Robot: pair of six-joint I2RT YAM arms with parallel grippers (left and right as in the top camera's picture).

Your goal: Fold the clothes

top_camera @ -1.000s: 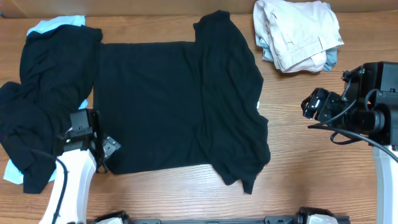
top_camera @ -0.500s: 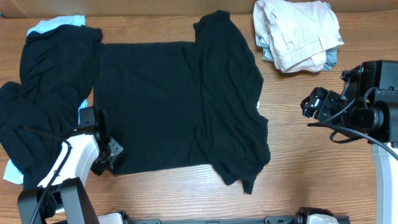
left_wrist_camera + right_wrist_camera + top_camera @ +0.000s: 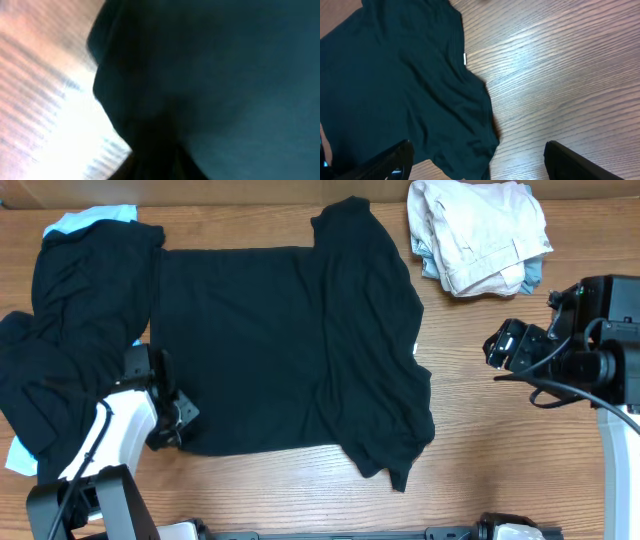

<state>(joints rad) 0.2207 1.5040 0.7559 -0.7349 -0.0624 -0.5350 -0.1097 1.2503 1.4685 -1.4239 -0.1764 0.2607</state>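
Observation:
A black short-sleeved shirt [image 3: 280, 350] lies spread flat across the middle of the wooden table [image 3: 500, 460], with a small white label [image 3: 465, 58] at its right edge. My left gripper [image 3: 175, 425] sits at the shirt's near left hem corner. In the left wrist view the dark fabric [image 3: 225, 75] fills most of the frame and bunches down into the jaws, which look shut on it; the fingers themselves are lost in the dark. My right gripper [image 3: 500, 348] hovers open over bare wood to the right of the shirt, with its fingers [image 3: 390, 162] wide apart and nothing between them.
A heap of black clothes [image 3: 70, 330] lies at the left on a light blue garment [image 3: 95, 218]. A folded beige stack [image 3: 478, 230] sits at the back right. Bare wood shows along the front edge and on the right.
My left gripper slid onto the shirt's near left hem corner and closed there. The right arm and the shirt have stayed where they were.

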